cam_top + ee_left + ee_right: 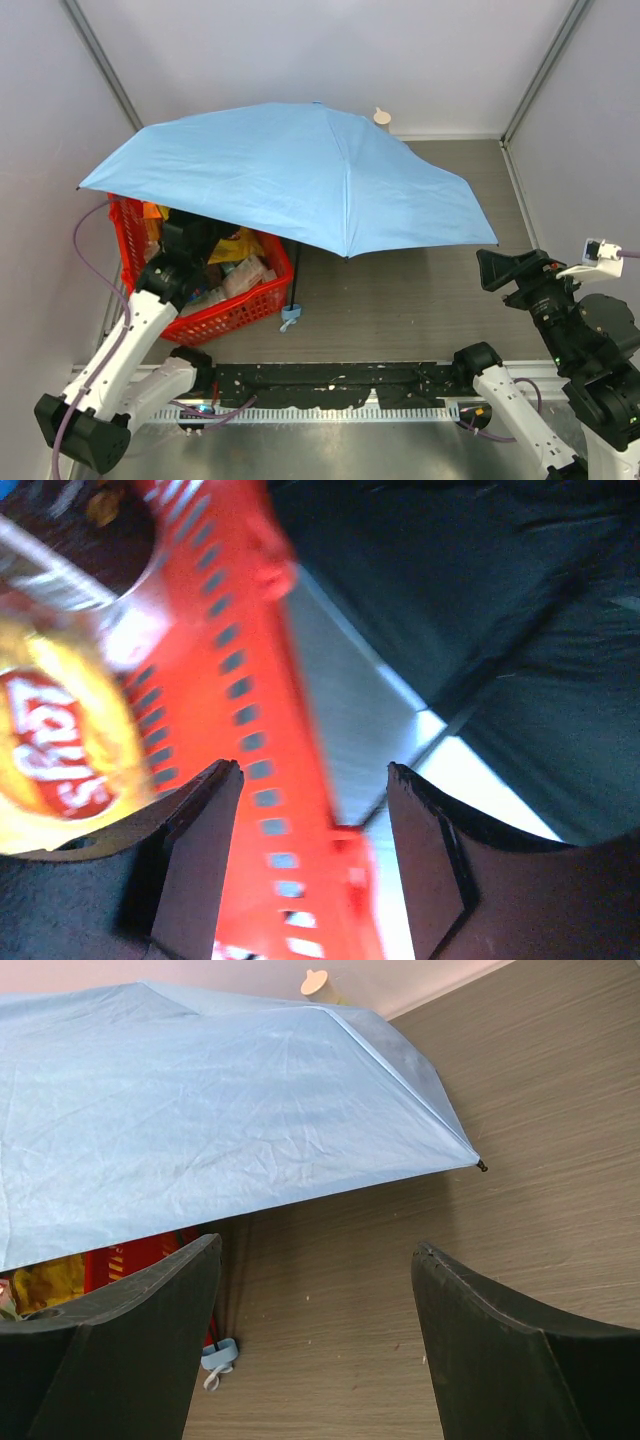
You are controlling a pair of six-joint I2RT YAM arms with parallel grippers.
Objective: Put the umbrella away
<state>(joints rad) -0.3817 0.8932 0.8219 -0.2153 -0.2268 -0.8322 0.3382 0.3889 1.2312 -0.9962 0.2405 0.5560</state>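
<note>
Two tools gape empty: the left tool [315,775] half spread above the rim of the red basket [250,710], the right tool [315,1245] wide over the counter [560,1110]. Beyond, the umbrella [300,170] stands open, its canopy covering the basket and its handle down beside the basket's corner.

Sky-blue umbrella [300,170], thin black shaft [295,272], light-blue handle [290,318]; red slotted basket [232,312]; yellow snack bag [50,750], red logo; grey wood-grain table [420,290].

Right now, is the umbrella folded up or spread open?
Spread open: the umbrella stretches wide over the red basket, shaft and handle pointing down.
</note>
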